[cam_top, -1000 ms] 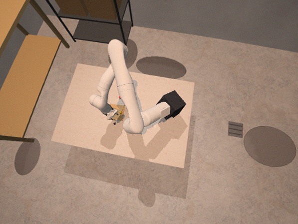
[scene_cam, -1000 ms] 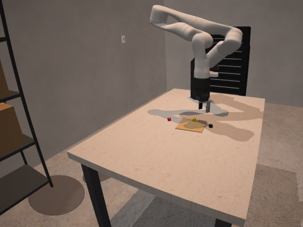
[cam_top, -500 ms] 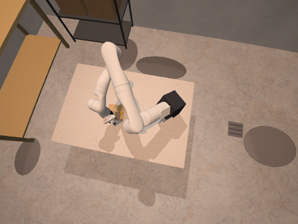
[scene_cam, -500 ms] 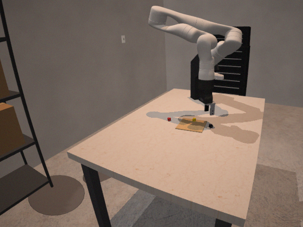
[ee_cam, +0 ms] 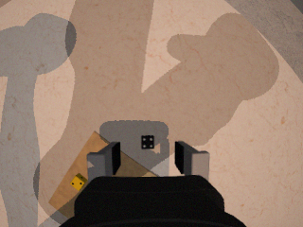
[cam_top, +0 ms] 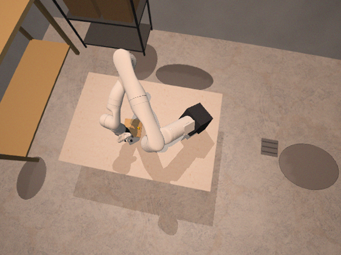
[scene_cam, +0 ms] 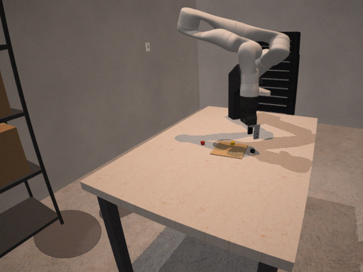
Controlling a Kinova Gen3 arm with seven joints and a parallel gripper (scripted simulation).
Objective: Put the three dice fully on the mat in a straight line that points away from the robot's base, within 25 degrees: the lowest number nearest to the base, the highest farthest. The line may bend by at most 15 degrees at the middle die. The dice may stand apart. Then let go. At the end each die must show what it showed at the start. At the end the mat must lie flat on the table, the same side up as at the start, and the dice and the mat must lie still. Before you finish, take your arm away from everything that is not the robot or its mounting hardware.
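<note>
The orange-tan mat (cam_top: 129, 121) (scene_cam: 218, 153) (ee_cam: 94, 146) lies flat on the table. A yellow die (cam_top: 138, 128) (scene_cam: 232, 143) (ee_cam: 78, 183) sits on the mat near its edge toward the base; two pips show on its upper face in the wrist view. A black die (scene_cam: 252, 151) (ee_cam: 148, 142) lies on the table just beside the mat, four pips up. A red die (scene_cam: 202, 143) lies on the table off the mat's opposite side; its number is too small to read. My gripper (scene_cam: 253, 131) (ee_cam: 147, 153) is open and empty above the table, with the black die between its fingers' lines in the wrist view, well below them.
The robot's black base block (cam_top: 197, 117) stands at one end of the table (cam_top: 83, 104) (scene_cam: 176, 181). The arm arches over the table and hides the red die in the top view. Arm shadows fall across the mat and around the black die. Shelves stand off the table.
</note>
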